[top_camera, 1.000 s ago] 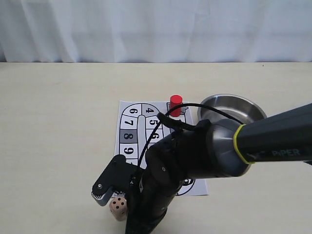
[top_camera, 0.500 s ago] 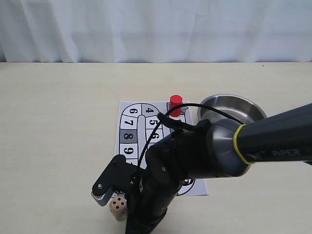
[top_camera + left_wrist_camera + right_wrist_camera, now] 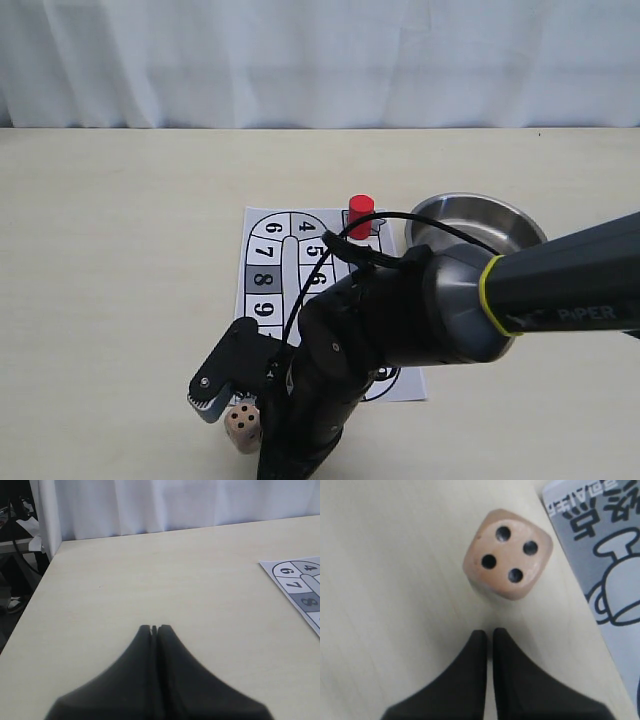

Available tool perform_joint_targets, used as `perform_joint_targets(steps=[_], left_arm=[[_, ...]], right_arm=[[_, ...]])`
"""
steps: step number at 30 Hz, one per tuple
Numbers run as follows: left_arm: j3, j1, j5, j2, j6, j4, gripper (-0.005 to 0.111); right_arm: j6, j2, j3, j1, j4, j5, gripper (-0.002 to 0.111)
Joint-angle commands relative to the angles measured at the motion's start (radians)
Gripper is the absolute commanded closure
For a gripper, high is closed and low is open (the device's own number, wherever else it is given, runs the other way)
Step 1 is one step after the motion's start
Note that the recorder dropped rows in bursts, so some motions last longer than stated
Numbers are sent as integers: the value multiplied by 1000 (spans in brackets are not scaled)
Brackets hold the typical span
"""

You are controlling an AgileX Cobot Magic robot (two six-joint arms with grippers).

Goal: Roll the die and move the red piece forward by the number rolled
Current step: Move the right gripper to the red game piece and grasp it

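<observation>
Our right fingers [image 3: 481,636] hang pressed together, empty, clear of the small tan wooden die [image 3: 507,555] — four up near the tabletop's [image 3: 120,300] front edge — so we can read it; the red cylinder piece [image 3: 360,216] stands mid-tabletop.

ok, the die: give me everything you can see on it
The die is a small light tan cube, wooden by the look, with rounded corners and black pips. It is intact and rests flat on the bare table, beside the board but not on it. The face toward the right wrist camera shows four pips. The right gripper sits close by with its jaws together, apart from the die. Only the table touches it. In the exterior view the arm partly hides it.
</observation>
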Motion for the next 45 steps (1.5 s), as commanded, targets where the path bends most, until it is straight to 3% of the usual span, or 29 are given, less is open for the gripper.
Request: perform_joint_targets(steps=[1, 16, 30, 33, 40, 45], left_arm=[[2, 0, -10, 0, -4, -5, 107], [2, 0, -10, 0, -4, -5, 107], [2, 0, -10, 0, -4, -5, 107], [2, 0, -10, 0, -4, -5, 107], [2, 0, -10, 0, -4, -5, 107], [2, 0, -10, 0, -4, -5, 107]], right_arm=[[-6, -1, -4, 2, -8, -2, 104], [27, -169, -4, -17, -6, 39, 104], [202, -236, -4, -330, -4, -81, 104], [202, -236, -4, -379, -4, -102, 96], [206, -236, -6, -430, -1, -155, 52], [250, -190, -135, -444, 0, -138, 50]])
